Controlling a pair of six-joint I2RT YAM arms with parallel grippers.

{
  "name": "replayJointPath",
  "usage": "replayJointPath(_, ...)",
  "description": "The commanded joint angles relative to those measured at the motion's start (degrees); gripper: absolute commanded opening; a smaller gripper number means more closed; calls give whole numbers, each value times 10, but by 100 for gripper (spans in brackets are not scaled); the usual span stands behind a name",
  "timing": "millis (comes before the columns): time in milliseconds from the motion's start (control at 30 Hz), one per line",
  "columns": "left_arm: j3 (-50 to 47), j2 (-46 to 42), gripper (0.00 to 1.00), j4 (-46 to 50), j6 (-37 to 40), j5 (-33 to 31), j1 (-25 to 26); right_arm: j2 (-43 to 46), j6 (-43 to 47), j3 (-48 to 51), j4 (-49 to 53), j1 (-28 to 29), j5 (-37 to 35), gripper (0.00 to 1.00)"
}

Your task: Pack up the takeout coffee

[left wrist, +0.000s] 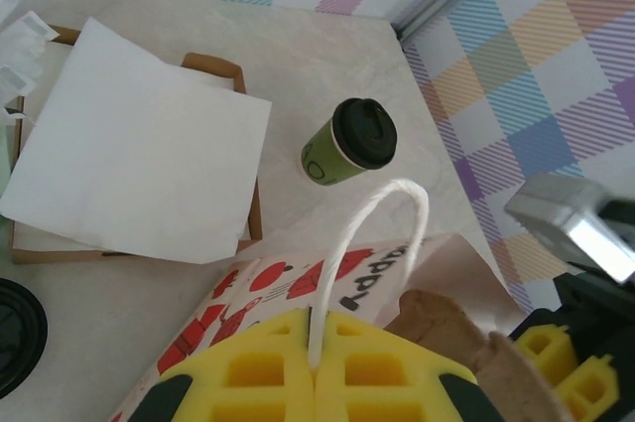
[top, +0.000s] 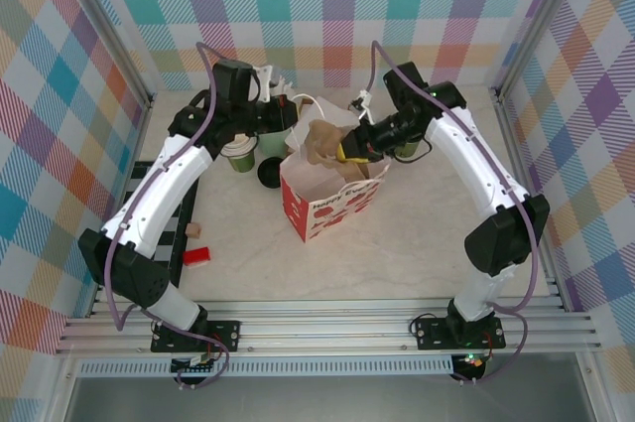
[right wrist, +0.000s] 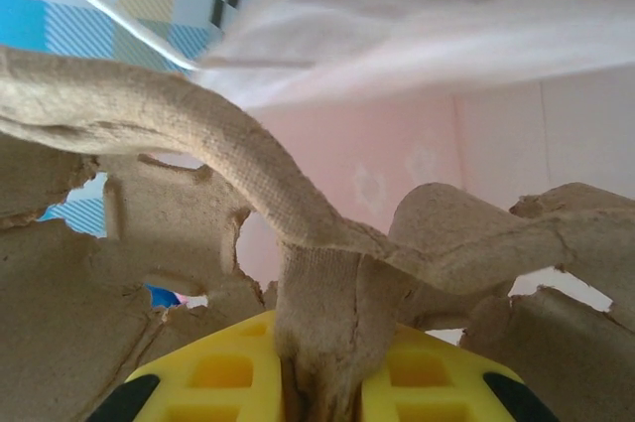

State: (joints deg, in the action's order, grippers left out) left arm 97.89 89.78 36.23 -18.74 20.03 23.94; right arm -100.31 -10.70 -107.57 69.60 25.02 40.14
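Takeout coffee (left wrist: 352, 139): green cup with its black lid on. It stands on the table (left wrist: 327, 55) outside the bag, just past the bag's handle and toward the back right corner; nothing touches it.
Paper bag (top: 332, 199): white with red print, upright at mid-table, mouth open.
Left gripper (left wrist: 316, 370): yellow fingers pressed together on the bag's white cord handle (left wrist: 402, 206), which loops up from between them.
Right gripper (right wrist: 319, 382): clamped on a fold of the brown pulp cup carrier (right wrist: 198, 154), held at the bag's mouth — pale bag lining behind it.
Tray (left wrist: 223, 70): brown, flat on the table, left of the coffee in the left wrist view — mostly covered by a white sheet (left wrist: 129, 154).
Loose black lid (top: 270, 174): on the table just beside the bag's left side.
Stack of cups (top: 238, 154): lidless, near the left gripper, beside the loose lid.
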Motion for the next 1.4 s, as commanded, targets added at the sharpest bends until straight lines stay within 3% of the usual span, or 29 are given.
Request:
replayJointPath(0,33,15,0,37,26,36,-11,42,-11,0,43,24,-67,4)
replayJointPath(400,107,85,0,89,47,103,-15,21,-80,-22,115,100,-285,4)
replayJointPath(567,129,102,0,100,56,116,-15,-11,-85,-46,135,124,-333,4)
replayJointPath(1167,237,201,2,125,29,147,-15,-36,-40,-26,111,170,-369,4)
replayJointPath(1233,242,201,5,125,28,155,-15,-44,-47,-28,118,170,-375,4)
replayJointPath(1367,232,172,20,136,43,150,-15,-49,-65,-29,116,170,-374,4)
